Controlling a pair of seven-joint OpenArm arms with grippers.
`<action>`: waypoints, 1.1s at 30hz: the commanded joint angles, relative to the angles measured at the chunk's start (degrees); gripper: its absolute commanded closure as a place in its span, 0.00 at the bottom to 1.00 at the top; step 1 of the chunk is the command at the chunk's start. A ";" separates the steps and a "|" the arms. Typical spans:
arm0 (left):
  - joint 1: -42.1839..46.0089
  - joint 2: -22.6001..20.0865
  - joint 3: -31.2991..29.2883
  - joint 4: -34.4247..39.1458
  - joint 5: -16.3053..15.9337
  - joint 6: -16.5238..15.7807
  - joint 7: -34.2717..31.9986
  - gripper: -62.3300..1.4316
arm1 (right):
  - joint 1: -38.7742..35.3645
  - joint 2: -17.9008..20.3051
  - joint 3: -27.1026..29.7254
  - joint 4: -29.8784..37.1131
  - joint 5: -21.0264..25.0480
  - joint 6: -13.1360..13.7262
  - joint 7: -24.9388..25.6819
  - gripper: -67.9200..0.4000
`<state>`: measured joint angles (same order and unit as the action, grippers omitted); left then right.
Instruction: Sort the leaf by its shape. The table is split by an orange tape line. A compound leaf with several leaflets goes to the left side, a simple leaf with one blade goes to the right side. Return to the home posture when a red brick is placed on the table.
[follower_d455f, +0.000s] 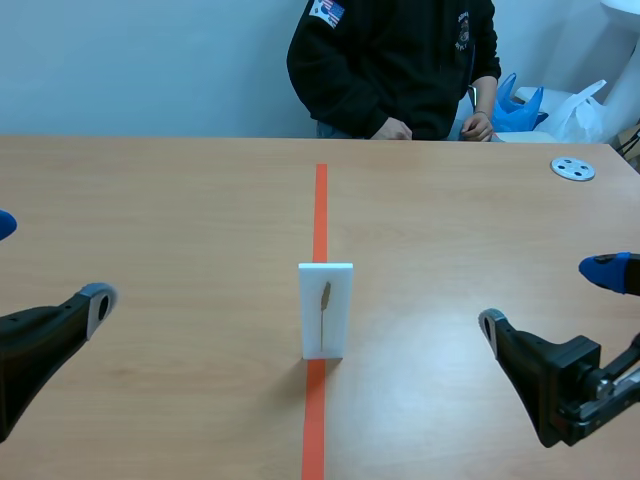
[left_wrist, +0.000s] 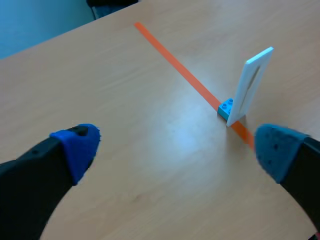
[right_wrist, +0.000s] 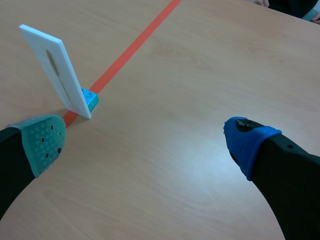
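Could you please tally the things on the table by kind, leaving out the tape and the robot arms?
white upright card: 1
slim leaf on the card: 1
small blue brick at the card's foot: 1
grey disc with holes: 1
Total: 4

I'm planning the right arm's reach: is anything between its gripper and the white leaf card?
Nothing visible. Only bare table lies between the right gripper and the white card standing on the orange tape line.
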<state>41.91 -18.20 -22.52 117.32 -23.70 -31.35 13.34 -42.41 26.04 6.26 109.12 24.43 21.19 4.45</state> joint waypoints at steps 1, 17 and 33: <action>-0.15 -1.03 0.00 0.02 -1.20 0.15 -1.09 0.00 | 0.66 0.00 0.52 1.07 0.22 -0.22 0.85 0.00; -4.39 -8.20 10.73 -10.80 -0.68 0.04 -3.69 0.00 | 0.66 0.00 0.52 1.07 0.22 -0.24 0.83 0.00; -25.81 -7.15 30.56 -35.80 10.67 0.42 -16.22 0.00 | 0.66 0.00 0.52 1.07 0.22 -0.22 0.83 0.00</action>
<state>16.71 -26.30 8.49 80.79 -12.88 -31.14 -1.89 -42.41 26.04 6.26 109.12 24.40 21.19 4.45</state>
